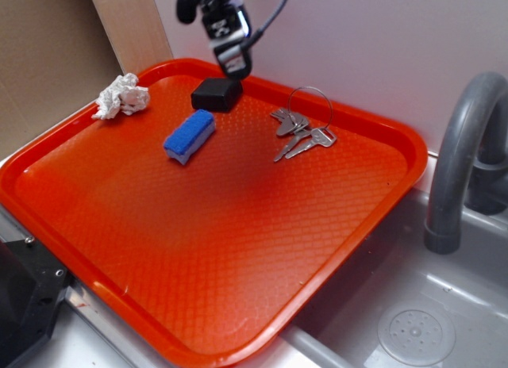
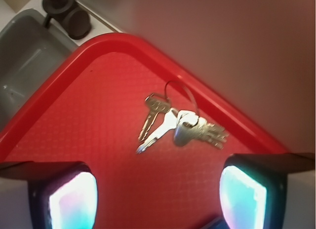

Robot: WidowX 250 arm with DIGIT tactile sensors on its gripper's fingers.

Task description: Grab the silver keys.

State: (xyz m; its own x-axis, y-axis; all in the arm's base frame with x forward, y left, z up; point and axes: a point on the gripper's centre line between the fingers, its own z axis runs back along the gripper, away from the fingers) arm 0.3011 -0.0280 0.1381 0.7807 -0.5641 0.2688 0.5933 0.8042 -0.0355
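Task barely begun: end effector (image 2: 158, 194) hangs spread wide w/ nothing held, up over the black block (image 1: 216, 93) at the back of the red tray (image 1: 238, 257), while the silver keys (image 1: 300, 132) lie untouched near the tray's far right rim, so approach, descent & grip all remain.
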